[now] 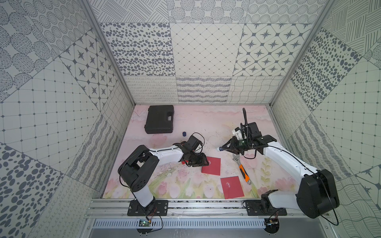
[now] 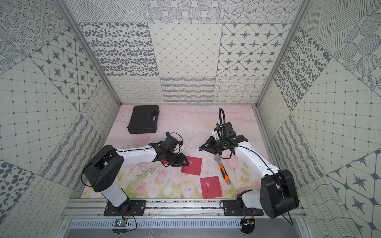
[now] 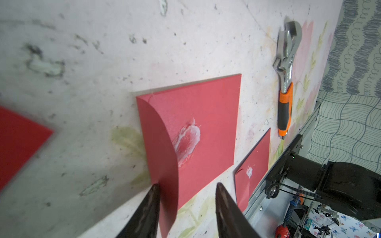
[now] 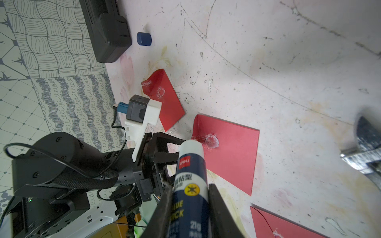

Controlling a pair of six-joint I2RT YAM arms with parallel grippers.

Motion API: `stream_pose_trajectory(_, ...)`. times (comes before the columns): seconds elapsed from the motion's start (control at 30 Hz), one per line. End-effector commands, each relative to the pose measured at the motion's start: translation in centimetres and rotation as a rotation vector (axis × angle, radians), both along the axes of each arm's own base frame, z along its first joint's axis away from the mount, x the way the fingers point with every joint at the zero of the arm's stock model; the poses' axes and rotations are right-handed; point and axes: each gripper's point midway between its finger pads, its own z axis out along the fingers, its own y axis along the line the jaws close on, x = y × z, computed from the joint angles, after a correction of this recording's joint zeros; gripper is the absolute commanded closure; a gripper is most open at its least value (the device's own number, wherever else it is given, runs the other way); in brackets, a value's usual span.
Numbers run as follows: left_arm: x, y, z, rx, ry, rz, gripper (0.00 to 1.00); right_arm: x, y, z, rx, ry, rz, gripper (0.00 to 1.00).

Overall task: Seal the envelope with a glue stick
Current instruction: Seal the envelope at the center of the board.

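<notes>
Nearest the front rail lies a spare envelope (image 1: 232, 187), red with a white glue spot, and just past it on the right is an orange-handled wrench (image 1: 242, 170). Farther in, the envelope (image 1: 213, 165) lies on the tabletop (image 1: 206, 127) with a white glue smear (image 3: 187, 140) on its body. Its flap (image 3: 160, 144) curls up between the spread fingers of the left claw (image 3: 186, 185), which is released and not pinching it. Beyond that, the right claw (image 4: 190, 185) is clenched around the glue stick (image 4: 190, 164), which is uncapped, with its white tip pointing toward the envelope but apart from it. Farther back sit the blue cap (image 1: 184, 134) and a black case (image 1: 159, 122).
</notes>
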Motion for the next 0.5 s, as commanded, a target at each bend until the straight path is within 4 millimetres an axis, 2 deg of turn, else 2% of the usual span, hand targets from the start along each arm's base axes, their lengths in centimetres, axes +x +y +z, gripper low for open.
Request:
stream_pose_trajectory(0.0, 0.6, -1.7, 1.0, -0.080, 0.006, -0.013, 0.54, 0.2, 0.1, 0.9, 0.021, -0.047, 0.007, 1.00)
stream_pose_trajectory(0.27, 0.7, -0.8, 2.3, -0.047, -0.032, -0.008, 0.53, 0.1, 0.0, 1.2, 0.023, -0.048, 0.006, 1.00)
stream_pose_trajectory(0.47, 0.7, -1.3, 2.6, -0.077, -0.016, -0.006, 0.53, 0.1, -0.1, 1.6, 0.021, -0.057, 0.007, 1.00)
